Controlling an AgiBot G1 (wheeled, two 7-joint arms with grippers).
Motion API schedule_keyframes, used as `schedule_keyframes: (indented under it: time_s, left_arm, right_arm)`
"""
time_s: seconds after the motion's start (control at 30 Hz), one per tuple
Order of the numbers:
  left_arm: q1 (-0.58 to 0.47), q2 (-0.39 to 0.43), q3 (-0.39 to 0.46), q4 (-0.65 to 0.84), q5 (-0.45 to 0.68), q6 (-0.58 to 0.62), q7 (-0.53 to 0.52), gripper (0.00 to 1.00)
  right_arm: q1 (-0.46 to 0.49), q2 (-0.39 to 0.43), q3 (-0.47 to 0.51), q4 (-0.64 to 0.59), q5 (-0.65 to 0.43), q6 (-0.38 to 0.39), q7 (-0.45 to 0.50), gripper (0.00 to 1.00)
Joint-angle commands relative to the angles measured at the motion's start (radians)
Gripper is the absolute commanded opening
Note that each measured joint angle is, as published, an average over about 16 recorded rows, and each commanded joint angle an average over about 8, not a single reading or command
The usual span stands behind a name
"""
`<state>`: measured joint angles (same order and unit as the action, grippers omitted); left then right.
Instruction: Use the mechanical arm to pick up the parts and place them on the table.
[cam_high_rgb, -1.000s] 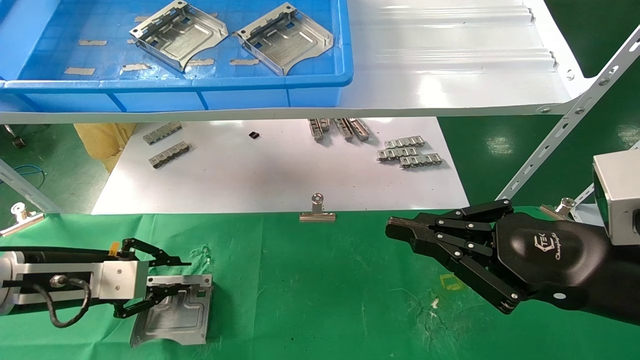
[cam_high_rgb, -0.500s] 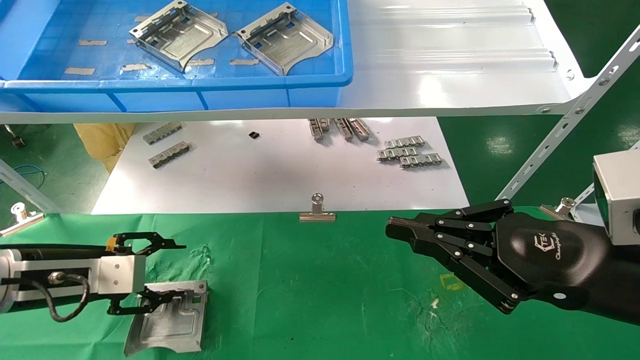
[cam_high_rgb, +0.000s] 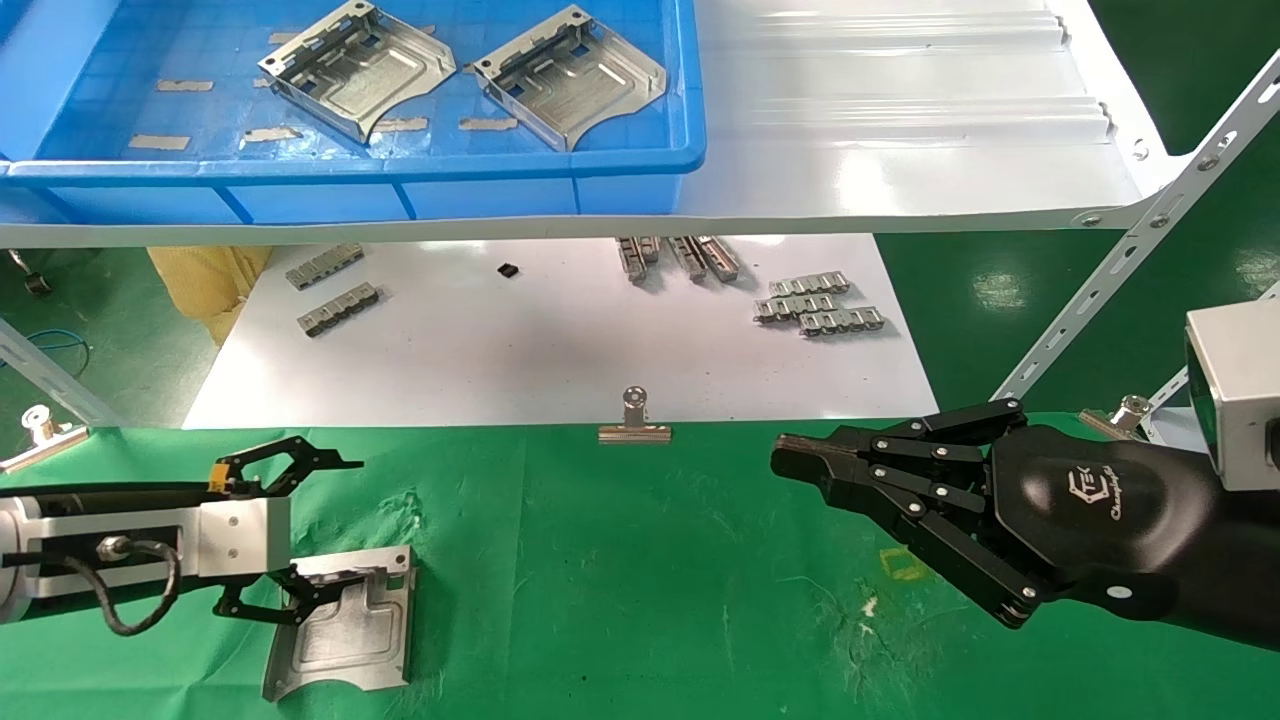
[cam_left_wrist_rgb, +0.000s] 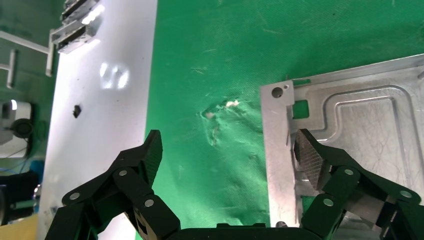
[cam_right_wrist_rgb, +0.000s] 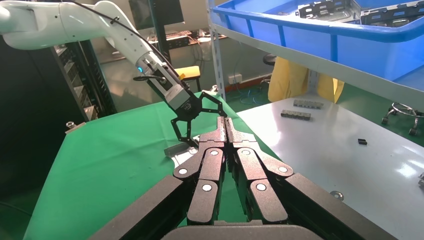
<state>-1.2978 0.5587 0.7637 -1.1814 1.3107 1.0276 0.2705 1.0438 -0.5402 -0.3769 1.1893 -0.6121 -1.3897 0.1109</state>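
Green wrinkly cloth covers the counter (cam_high_rgb: 640, 580), with a matte white board (cam_high_rgb: 560, 350) butting up against its far edge and a silver binder clip (cam_high_rgb: 634, 420) sitting right on that seam. Above it all is a glossy white shelf (cam_high_rgb: 900, 130) carrying a blue bin (cam_high_rgb: 100, 190), and two shiny stamped parts (cam_high_rgb: 357, 68) are lying inside the bin side by side. Little grey link strips (cam_high_rgb: 818, 308) are scattered over the white board.

One more plate (cam_high_rgb: 345, 635) is down flat on the cloth near the counter's front left corner, its concave curved edge facing the front edge. The left gripper (cam_high_rgb: 300, 535) comes in from the left edge of the counter with its fingers spread wide open. From the wrist camera, one finger pad (cam_left_wrist_rgb: 307, 155) sits over the plate's raised rim, close above it or maybe touching, can't really tell, and the other finger is out over bare cloth, so the rim is between them but nothing is pinched. You can see the small yellow tag on that arm too.

The right gripper (cam_high_rgb: 790, 462) is parked low over the right side of the counter, fingers pressed together and holding nothing, pointing toward the middle.
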Motion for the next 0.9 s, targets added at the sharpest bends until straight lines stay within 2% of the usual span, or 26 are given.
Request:
schedule_keyframes:
  time_s: [0.03, 0.3, 0.67, 0.7, 0.9]
  left_arm:
    - [0.005, -0.001, -0.002, -0.003, -0.002, -0.009, 0.003, 1.0]
    - [0.003, -0.012, -0.021, -0.025, -0.041, 0.001, 0.019, 1.0]
    - [0.01, -0.038, -0.063, -0.048, -0.226, 0.124, -0.033, 1.0]
    - [0.012, -0.038, -0.067, -0.049, -0.234, 0.13, -0.038, 1.0]
    - [0.032, -0.03, -0.103, -0.054, -0.263, 0.155, -0.077, 1.0]
  right_arm:
    - [0.0, 0.0, 0.0, 0.0, 0.0, 0.0, 0.0, 0.0]
    - [0.0, 0.0, 0.0, 0.0, 0.0, 0.0, 0.0, 0.0]
    - [0.0, 0.0, 0.0, 0.0, 0.0, 0.0, 0.0, 0.02]
    - [0.0, 0.0, 0.0, 0.0, 0.0, 0.0, 0.0, 0.09]
    - [0.0, 0.0, 0.0, 0.0, 0.0, 0.0, 0.0, 0.84]
